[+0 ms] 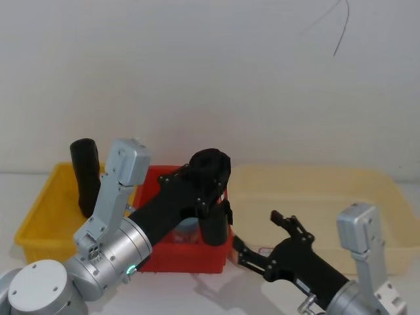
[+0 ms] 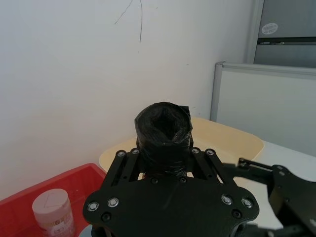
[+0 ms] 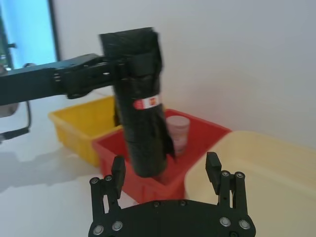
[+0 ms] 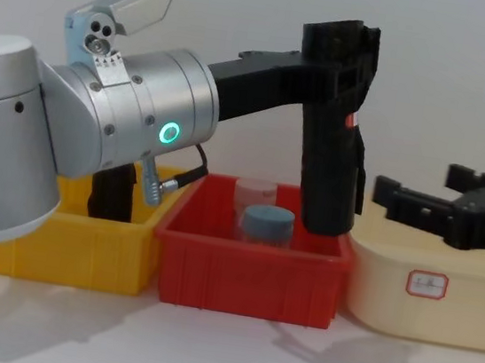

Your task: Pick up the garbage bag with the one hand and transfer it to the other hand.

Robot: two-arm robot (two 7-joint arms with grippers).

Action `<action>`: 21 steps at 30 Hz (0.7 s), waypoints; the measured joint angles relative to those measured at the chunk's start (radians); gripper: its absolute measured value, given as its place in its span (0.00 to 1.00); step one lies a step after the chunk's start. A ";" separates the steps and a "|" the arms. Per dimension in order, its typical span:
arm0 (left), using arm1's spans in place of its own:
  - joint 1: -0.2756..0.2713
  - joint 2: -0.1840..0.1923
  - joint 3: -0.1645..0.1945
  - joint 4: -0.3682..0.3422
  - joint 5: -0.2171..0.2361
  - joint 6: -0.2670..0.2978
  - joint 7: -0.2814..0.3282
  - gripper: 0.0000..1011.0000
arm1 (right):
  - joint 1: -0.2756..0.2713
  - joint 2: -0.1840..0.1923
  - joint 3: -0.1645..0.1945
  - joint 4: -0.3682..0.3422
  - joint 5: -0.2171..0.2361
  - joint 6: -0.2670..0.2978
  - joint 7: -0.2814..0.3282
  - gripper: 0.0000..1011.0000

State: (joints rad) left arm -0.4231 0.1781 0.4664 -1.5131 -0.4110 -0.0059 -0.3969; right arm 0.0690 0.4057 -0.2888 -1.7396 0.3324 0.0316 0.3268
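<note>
Chest view: left gripper (image 4: 337,58) is clamping the garbage bag (image 4: 333,162) near its top, holding it upright in the air over the right end of the red bin (image 4: 248,276). Right gripper (image 4: 417,194) is hovering just beside it w/ fingers spread, not touching. The roll is prob. light, w/ a firm core but a slick, squashy plastic skin. The best grab is looking like the free lower half, below the red mark, squeezed square across.

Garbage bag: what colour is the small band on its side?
Red and white band on the black garbage bag, clearest in the right wrist view.
</note>
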 joint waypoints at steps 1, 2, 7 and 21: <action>0.000 0.000 0.000 0.000 0.000 0.000 0.000 0.37 | 0.013 0.000 -0.009 0.010 0.003 -0.001 0.016 0.99; 0.000 0.000 0.000 0.000 0.000 0.000 0.000 0.37 | 0.021 -0.001 -0.013 0.016 0.004 -0.002 0.023 0.99; 0.000 0.000 0.000 0.000 -0.001 0.000 0.000 0.37 | 0.068 -0.009 -0.041 0.060 0.013 -0.008 0.069 0.99; 0.000 0.000 0.000 0.000 -0.001 0.000 0.000 0.37 | 0.182 -0.048 -0.097 0.183 0.030 -0.036 0.143 0.99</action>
State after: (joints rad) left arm -0.4233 0.1781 0.4664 -1.5129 -0.4122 -0.0059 -0.3968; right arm 0.2509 0.3579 -0.3857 -1.5569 0.3623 -0.0044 0.4700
